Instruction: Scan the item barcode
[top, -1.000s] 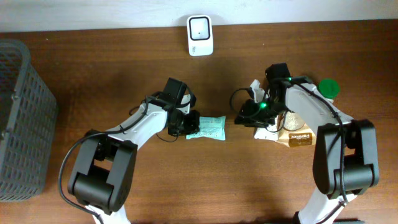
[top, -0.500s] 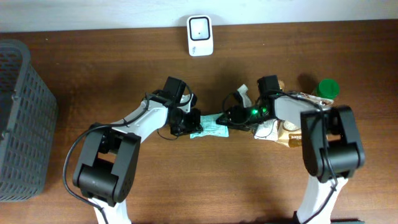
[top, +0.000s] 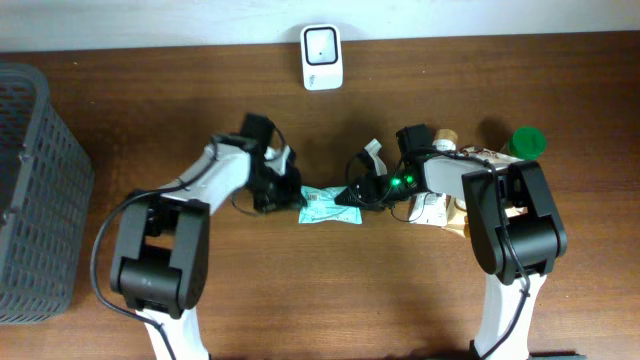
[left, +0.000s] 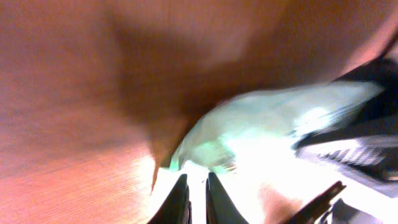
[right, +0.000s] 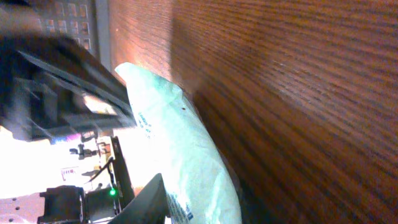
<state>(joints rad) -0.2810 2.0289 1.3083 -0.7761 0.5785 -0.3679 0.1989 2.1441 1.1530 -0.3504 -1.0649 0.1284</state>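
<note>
Left arm (top: 215, 172) is still at the pouch's left end; right jaws pinch the pouch (top: 325, 207).

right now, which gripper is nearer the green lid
Right. The right gripper sits at the teal packet's right end, on the side facing the green lid. The left gripper is at the packet's left end, farther away.

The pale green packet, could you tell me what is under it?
Under the pale green packet only the brown table shows. Its underside is hidden, and the right gripper covers its right end.
</note>
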